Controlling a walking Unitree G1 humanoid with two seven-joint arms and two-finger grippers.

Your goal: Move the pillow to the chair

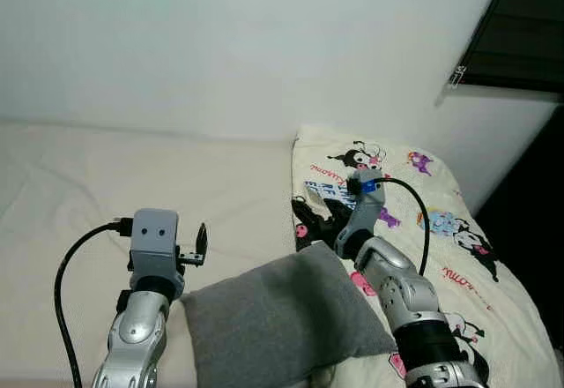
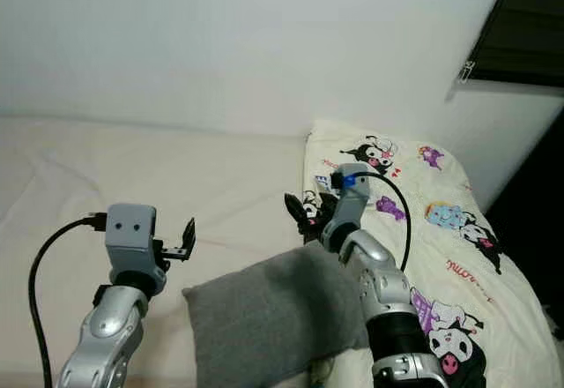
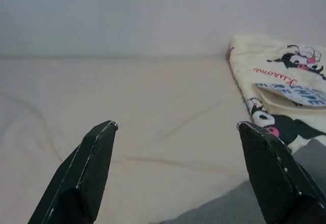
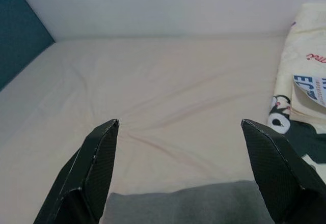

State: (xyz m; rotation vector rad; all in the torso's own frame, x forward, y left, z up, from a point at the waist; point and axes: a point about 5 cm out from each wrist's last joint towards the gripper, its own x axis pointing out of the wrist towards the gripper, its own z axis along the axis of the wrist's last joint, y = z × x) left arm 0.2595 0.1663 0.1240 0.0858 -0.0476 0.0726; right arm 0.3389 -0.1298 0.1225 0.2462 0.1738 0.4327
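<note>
A grey pillow [image 1: 282, 317] lies on the cream bed sheet [image 1: 106, 176], close in front of me between both arms. My left gripper [image 1: 199, 243] hovers open just past the pillow's left corner, nothing between its fingers. My right gripper [image 1: 319, 229] is open above the pillow's far right edge, beside a cartoon-printed quilt. In the left wrist view the left gripper [image 3: 177, 125] has the pillow's grey edge [image 3: 229, 211] below it. In the right wrist view the right gripper [image 4: 179, 122] is spread wide over the grey pillow [image 4: 188, 203].
A cream quilt printed with cartoon figures [image 1: 414, 212] covers the right side of the bed. A white wall [image 1: 220, 44] runs behind the bed. A dark window [image 1: 520, 26] sits at the upper right, with a dark gap [image 1: 546, 220] beside the bed.
</note>
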